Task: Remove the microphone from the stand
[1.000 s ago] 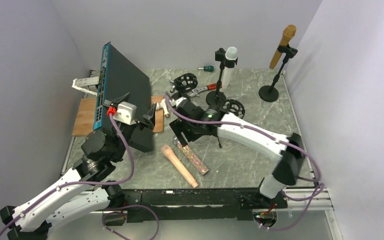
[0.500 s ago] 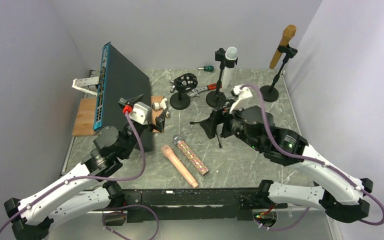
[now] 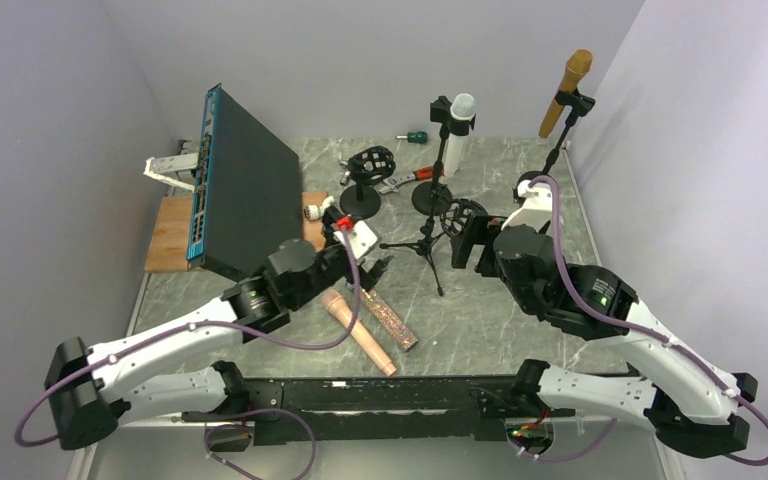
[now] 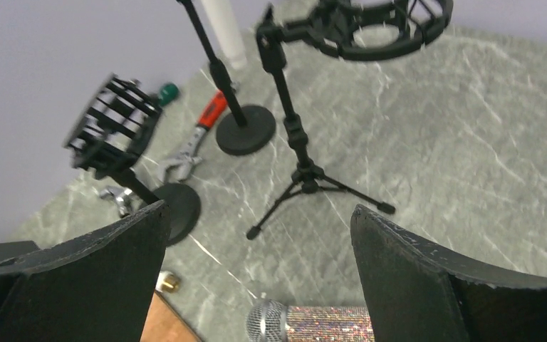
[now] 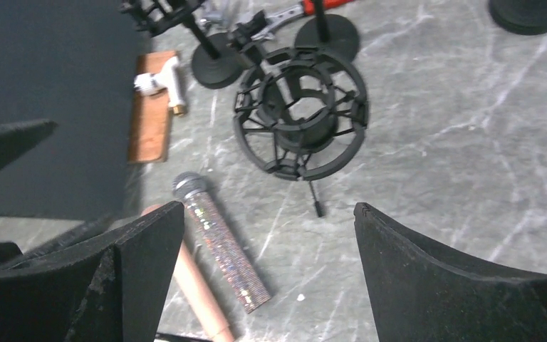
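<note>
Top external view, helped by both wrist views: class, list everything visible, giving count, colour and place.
Gold microphone: one, in black stand, back right.
White microphone: one, in black stand, back centre.
Silver glitter microphone: one, lying front centre.
Peach microphone: one, lying beside it.
Round-based shock-mount stand: one, black, empty, back centre.
Tripod shock-mount stand: one, black, empty, mid table.
Network switch box: one, black with blue face, tilted, left.
Wooden board: one, brown, partly hidden by the switch.
Red-handled adjustable wrench: one, between the round bases.
Green-handled screwdriver: one, back edge.
White metal bracket: one, back left.
Grey marble table: one.
Left gripper: black jaws open, by the glitter microphone.
Right gripper: black jaws open, above the tripod's mount.
</note>
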You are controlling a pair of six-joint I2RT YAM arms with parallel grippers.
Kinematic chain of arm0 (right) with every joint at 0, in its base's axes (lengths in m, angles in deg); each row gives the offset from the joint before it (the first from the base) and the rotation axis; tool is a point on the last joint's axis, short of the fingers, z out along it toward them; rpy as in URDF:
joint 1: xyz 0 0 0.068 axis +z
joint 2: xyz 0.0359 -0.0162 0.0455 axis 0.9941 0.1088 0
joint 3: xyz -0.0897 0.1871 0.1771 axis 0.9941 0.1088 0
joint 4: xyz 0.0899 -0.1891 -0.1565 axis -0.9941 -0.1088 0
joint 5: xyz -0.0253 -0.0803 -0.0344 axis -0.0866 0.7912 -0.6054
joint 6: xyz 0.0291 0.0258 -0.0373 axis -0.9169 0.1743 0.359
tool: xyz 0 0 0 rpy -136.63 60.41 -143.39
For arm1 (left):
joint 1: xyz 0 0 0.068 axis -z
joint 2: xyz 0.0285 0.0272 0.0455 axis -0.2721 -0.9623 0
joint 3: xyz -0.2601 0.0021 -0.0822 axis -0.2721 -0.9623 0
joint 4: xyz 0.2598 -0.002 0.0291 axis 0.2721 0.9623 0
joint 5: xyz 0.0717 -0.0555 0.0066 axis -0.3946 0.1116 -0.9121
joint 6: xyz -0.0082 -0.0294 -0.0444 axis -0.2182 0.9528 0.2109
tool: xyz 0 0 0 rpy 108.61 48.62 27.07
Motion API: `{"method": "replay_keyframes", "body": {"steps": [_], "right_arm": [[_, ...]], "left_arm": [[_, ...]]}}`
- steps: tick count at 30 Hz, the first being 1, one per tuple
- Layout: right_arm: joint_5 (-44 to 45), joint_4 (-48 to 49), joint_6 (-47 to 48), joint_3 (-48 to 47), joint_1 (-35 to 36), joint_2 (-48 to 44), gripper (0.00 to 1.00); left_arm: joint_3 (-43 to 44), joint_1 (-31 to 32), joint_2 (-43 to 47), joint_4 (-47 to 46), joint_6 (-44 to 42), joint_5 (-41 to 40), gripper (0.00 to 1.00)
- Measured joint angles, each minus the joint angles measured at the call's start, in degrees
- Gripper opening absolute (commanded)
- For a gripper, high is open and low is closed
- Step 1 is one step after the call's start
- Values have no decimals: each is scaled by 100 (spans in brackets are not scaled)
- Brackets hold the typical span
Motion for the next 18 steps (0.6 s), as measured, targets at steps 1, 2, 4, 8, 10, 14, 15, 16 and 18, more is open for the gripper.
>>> {"method": "replay_keyframes", "body": {"steps": [1, 2, 4, 8, 10, 14, 15, 16, 18], "right_arm": [[57, -101, 11, -66, -52, 63, 92], [111, -181, 50, -144, -116, 131, 92], [94, -234, 203, -269, -321, 280, 91], [-393, -181, 706, -308, -1235, 457, 89], [-680, -118, 938, -308, -1655, 498, 89], [-1130, 39, 1296, -310, -1908, 557, 88], [-1226, 68, 1364, -313, -1919, 564, 87], [-1292, 96, 1423, -319, -1921, 564, 87], [-1423, 179, 1519, -319, -1923, 531, 87]], "left_arm": [[61, 20, -181, 59, 61, 0, 99], [133, 35, -382, 129, 144, -2, 99], [284, 42, -728, 247, 321, -4, 99], [673, 39, -1366, 396, 798, 20, 99], [752, 42, -1572, 334, 994, 92, 99], [824, 46, -2002, 11, 1449, -72, 99], [890, 46, -2149, -44, 1552, -166, 99], [1001, 46, -2350, -111, 1655, -319, 99], [1202, 46, -2728, -275, 1792, -570, 99]]}}
